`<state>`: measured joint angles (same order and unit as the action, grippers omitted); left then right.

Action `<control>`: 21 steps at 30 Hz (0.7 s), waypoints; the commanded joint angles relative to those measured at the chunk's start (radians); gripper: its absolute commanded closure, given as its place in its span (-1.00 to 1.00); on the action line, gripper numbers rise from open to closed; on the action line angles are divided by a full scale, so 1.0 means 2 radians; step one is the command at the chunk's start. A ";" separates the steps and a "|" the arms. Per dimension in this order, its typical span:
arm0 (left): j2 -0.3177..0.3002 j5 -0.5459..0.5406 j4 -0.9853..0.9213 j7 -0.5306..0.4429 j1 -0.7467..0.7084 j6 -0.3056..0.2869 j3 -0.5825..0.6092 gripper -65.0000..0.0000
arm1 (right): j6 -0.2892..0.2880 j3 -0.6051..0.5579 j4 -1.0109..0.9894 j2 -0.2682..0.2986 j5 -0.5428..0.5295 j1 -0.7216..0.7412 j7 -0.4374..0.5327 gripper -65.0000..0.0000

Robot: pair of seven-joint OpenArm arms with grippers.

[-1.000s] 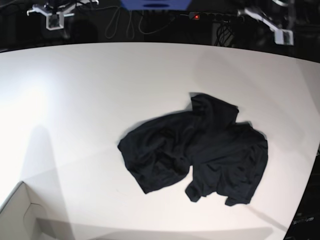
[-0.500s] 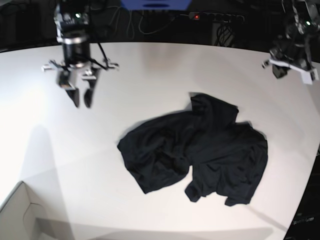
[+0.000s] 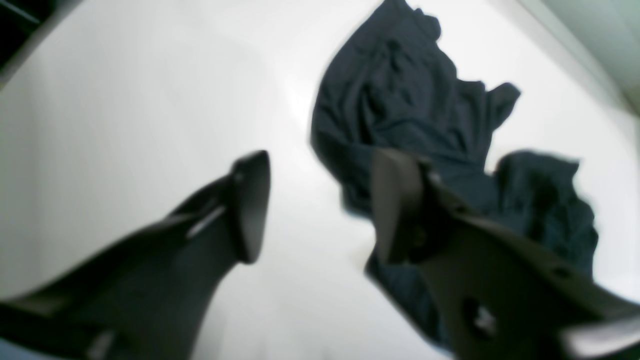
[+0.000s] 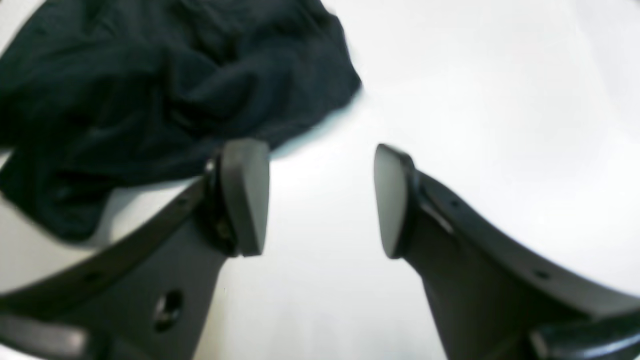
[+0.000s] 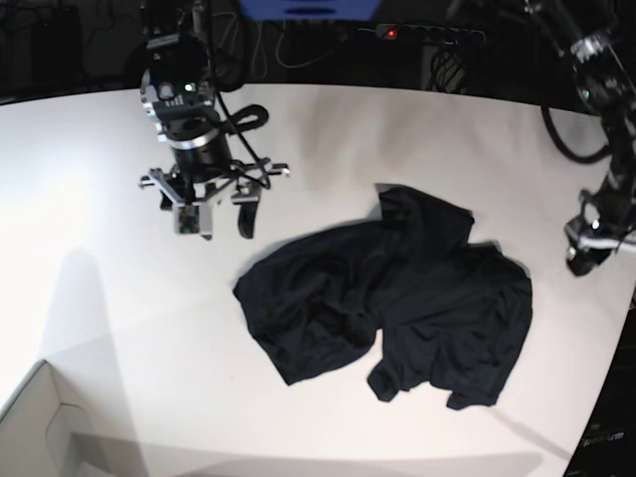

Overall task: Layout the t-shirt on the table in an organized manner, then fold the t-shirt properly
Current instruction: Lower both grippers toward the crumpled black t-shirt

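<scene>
The black t-shirt lies crumpled in a heap right of the middle of the white table. In the base view my right gripper hangs open above the table, just up and left of the shirt's left edge. The right wrist view has its fingers wide apart over bare table, with the t-shirt beyond them on the left. My left gripper is at the table's right edge, beside the shirt. It stands open in the left wrist view, gripper empty, with the t-shirt ahead of it.
A pale cardboard box corner juts in at the front left. Cables and a power strip with a red light run along the dark back. The table's curved edge passes close to the shirt on the right.
Both arms have come down from the back towards the shirt, the right one from the far left, the left one along the right edge. Both grippers have opened.
</scene>
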<state>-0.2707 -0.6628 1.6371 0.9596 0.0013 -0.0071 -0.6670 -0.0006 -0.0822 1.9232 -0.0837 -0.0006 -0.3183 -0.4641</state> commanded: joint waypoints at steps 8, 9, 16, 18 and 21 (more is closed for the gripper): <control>-0.038 -0.003 -0.212 -0.067 0.122 0.001 0.105 -0.52 | -0.002 0.034 -0.002 0.003 0.001 -0.007 0.015 -0.04; -0.040 -0.003 -0.218 -0.086 0.123 0.001 0.130 -0.52 | -0.002 0.033 -0.001 0.004 0.001 -0.002 0.015 -0.04; -0.055 -0.003 -0.199 -0.135 0.083 0.001 0.214 -0.52 | -0.002 0.002 -0.027 0.018 0.001 0.054 0.011 -0.18; -0.064 -0.004 -0.171 -0.135 0.059 0.001 0.213 -0.52 | -0.002 -0.015 -0.065 0.025 0.001 0.087 0.011 -0.19; -0.069 -0.004 -0.098 -0.135 0.002 0.001 0.206 -0.52 | -0.002 -0.044 -0.146 0.038 0.001 0.160 0.012 -0.19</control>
<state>-0.3981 -0.6609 1.4284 0.7025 -0.0090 0.0010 -0.2520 -0.0074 -0.1738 1.6047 -0.0082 -0.0002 -0.0151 -0.4728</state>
